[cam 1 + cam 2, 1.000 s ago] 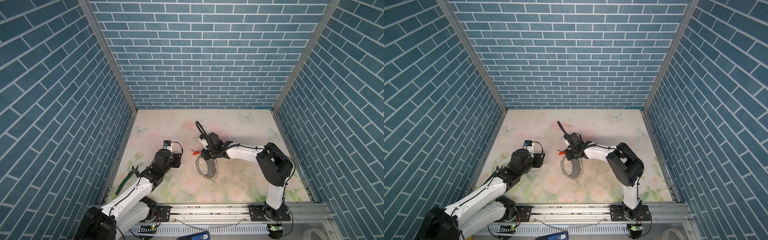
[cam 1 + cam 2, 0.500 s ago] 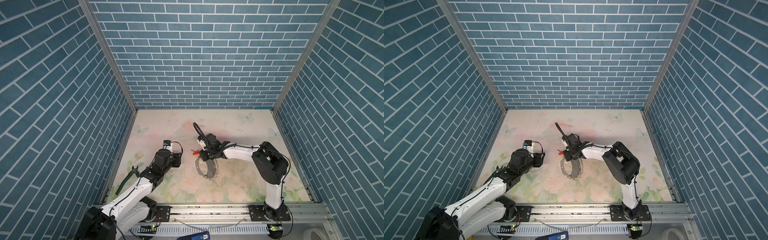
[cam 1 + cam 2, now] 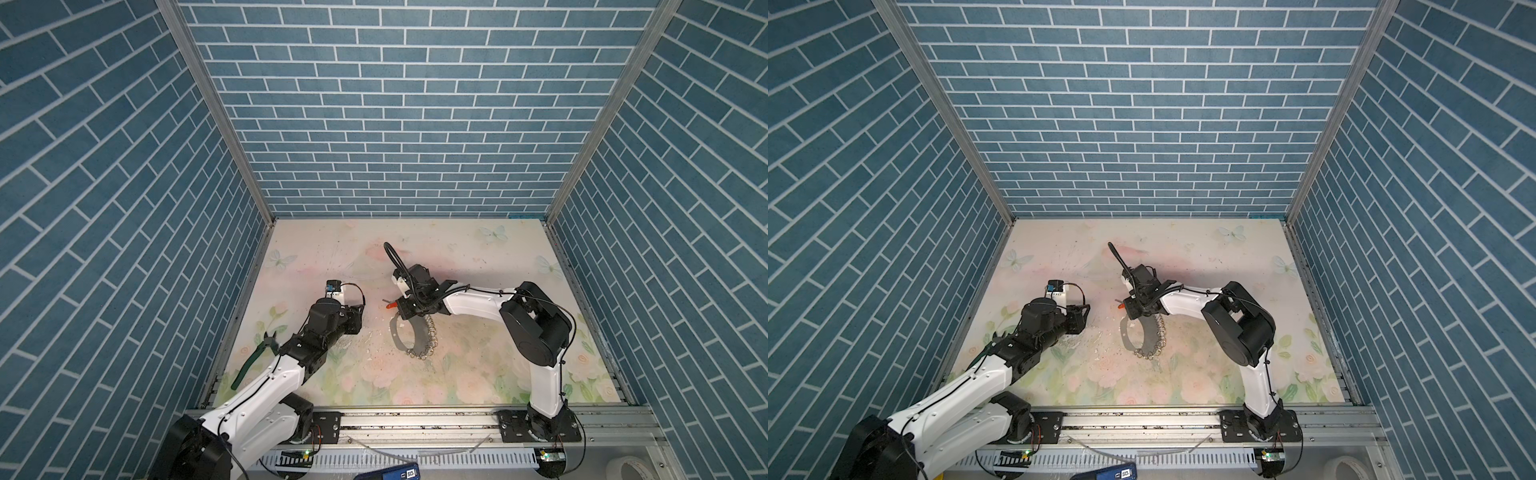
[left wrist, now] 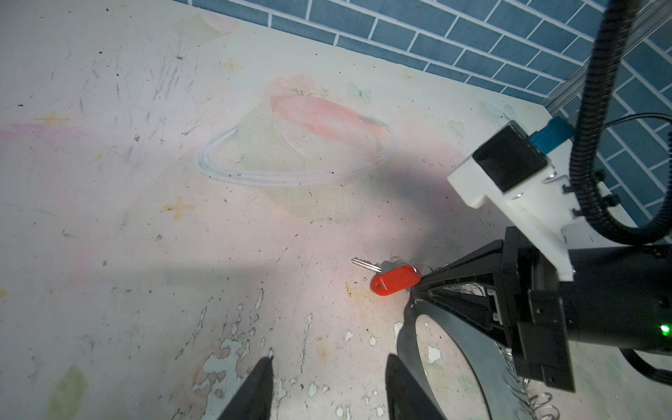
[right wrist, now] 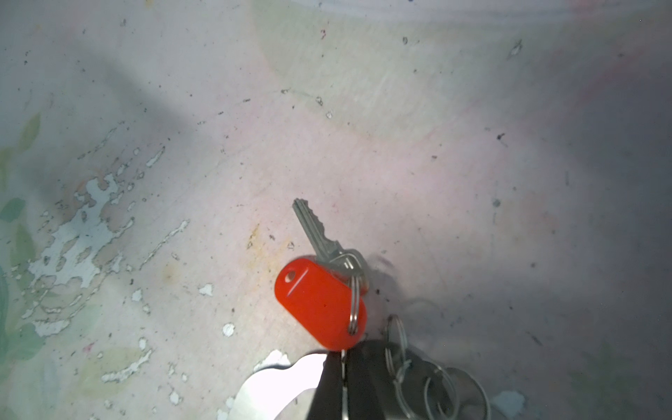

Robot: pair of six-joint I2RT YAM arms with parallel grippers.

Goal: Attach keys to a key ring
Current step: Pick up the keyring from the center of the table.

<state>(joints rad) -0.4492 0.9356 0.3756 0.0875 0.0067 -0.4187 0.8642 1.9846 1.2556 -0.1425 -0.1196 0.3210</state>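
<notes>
The keys (image 5: pixel 320 305), at the key ring's (image 3: pixel 420 338) eleven o'clock on the tabletop (image 3: pixel 457 257), sit pinched in my shut right fingers (image 5: pixel 332 380), forearm (image 3: pixel 473 301) stretched low toward nine o'clock; my left fingers (image 4: pixel 260 382) hover half-open, empty.

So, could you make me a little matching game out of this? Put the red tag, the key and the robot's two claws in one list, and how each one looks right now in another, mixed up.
Things:
1. red tag
2. key
3. left gripper
4. right gripper

How it looks:
A. jaws shut, tips right at the tag's end
B. silver, its head tucked beneath the tag
C. jaws apart, nothing between them
D. oval plastic, small hole at its free end

Pairs: 1-D, 2-B, 3-C, 4-A.
</notes>
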